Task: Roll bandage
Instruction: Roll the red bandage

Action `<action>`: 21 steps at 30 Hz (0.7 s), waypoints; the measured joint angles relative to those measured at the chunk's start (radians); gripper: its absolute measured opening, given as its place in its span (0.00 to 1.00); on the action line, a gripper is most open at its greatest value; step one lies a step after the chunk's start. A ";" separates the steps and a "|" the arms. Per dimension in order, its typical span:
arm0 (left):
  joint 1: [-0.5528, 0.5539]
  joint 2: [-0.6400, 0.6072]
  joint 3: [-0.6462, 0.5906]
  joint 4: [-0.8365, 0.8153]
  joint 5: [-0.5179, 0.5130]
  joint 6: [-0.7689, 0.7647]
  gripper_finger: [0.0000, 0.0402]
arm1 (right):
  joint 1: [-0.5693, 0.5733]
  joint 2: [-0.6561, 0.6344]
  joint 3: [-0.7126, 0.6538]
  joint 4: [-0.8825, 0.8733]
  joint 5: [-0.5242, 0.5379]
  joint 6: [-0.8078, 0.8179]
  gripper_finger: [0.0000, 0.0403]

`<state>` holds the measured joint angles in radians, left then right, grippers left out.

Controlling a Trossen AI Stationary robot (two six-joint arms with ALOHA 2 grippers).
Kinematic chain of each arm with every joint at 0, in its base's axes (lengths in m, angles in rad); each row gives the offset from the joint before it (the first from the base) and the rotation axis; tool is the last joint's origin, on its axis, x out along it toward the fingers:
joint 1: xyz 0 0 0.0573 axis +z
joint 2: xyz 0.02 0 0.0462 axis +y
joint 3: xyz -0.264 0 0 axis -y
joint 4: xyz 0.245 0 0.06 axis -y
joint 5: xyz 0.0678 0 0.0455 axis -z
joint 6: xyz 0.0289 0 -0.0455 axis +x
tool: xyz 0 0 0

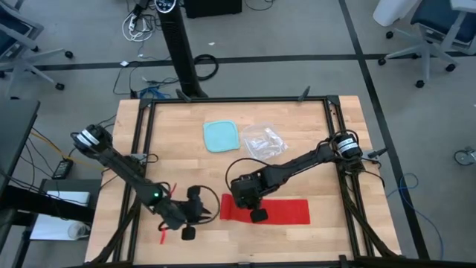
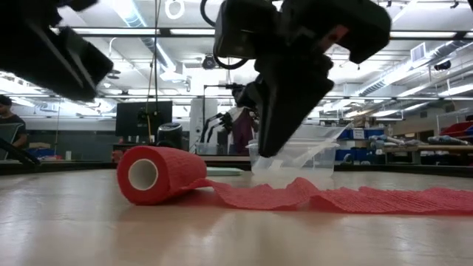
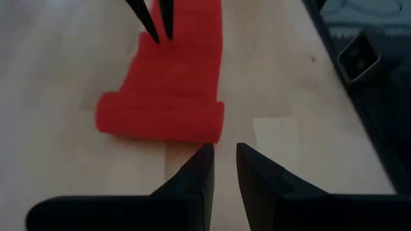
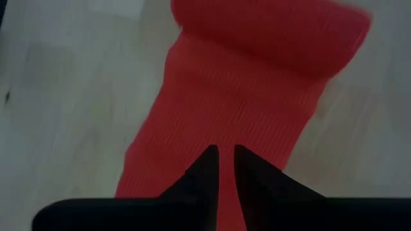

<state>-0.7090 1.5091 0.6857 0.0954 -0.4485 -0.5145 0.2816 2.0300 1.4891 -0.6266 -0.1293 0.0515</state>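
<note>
bandage [image 2: 244, 188] lying on the wooden table [image 1: 312, 167] toward its near edge, partly rolled: a red roll at the left end, hollow core showing in the low view, and a flat crinkled tail running off to the right. bare wood sitting all along the near side of the strip and beyond its right end.

right gripper [image 4: 223, 157] hanging over the flat tail just beside the roll, fingers nearly together with only a thin slit between them, tips a little above the fabric, not pinching it.

left gripper [image 3: 221, 160] sitting near the table's near-left corner, close to the roll's end but apart from it, a strip of bare wood lying between. its fingers standing slightly parted, nothing between them.

farther back, past the middle of the table, a light-blue square lid [image 1: 222, 135] and a clear plastic tub [image 1: 264, 141] resting side by side, well apart from the bandage, open wood lying between. black frame rails [image 1: 238, 101] bordering the table on the far, left and right sides.
</note>
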 joint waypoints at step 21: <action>0.126 0.167 0.112 -0.061 0.027 0.067 0.18 | 0.106 0.002 -0.099 0.096 0.197 0.183 0.12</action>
<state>-0.5826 1.6764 0.7972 0.0346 -0.4217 -0.4471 0.3871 2.0319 1.3904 -0.5304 0.0678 0.2340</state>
